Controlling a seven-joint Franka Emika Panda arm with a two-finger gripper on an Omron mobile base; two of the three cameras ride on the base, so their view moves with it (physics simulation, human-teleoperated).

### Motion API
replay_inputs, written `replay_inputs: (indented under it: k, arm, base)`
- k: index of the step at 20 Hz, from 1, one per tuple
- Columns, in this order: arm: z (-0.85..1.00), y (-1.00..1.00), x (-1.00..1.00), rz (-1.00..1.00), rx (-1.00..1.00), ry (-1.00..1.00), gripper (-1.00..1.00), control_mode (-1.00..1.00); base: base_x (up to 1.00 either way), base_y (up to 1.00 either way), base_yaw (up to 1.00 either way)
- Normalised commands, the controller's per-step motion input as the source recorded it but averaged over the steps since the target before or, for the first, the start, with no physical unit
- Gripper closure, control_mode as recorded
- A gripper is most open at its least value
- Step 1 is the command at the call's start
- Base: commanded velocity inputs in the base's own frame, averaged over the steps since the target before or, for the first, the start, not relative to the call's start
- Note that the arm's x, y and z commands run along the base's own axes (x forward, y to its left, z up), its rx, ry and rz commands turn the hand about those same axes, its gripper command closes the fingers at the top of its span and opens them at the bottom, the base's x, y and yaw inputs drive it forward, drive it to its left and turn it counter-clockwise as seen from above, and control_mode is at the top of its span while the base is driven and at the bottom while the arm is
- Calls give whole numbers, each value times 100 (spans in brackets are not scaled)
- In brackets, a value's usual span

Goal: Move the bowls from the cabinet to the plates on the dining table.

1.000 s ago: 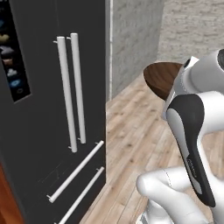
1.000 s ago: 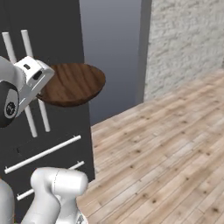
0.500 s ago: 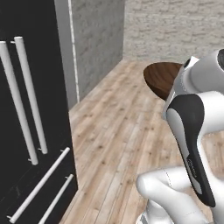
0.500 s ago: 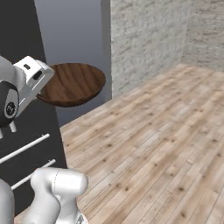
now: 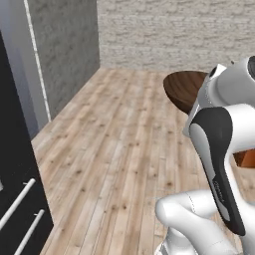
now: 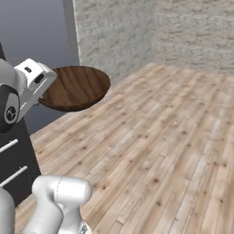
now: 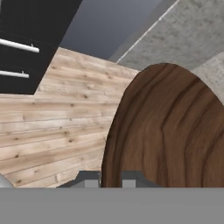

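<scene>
A plain dark brown bowl hangs level in the air in front of the arm, over the wooden floor. My gripper is shut on its near rim, one fingertip on each side of the edge. In the hand view the bowl takes up the right half. The left base view has the bowl sticking out to the left from behind the white hand. The cabinet and the plates are out of view, and only a bit of the dining table shows, past the arm at the right of the left base view.
A black fridge with silver bar handles stands at the left, also low on the left in the right base view. Light plank floor stretches ahead to a grey wall and a white brick wall.
The whole picture has swung, so the base has turned. The black fridge has slid off to the left and the brick corner has come into view. The bowl stays in the gripper.
</scene>
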Motion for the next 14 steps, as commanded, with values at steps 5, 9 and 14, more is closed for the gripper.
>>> replay_inputs:
  k: [5, 9, 14]
  arm:
    - [0, 0, 0, 0, 0, 0, 100, 100]
    - [0, 0, 0, 0, 0, 0, 100, 100]
    - [0, 0, 0, 0, 0, 0, 100, 100]
  base:
    - [0, -62, -32]
    - [0, -63, -32]
    - [0, -65, -31]
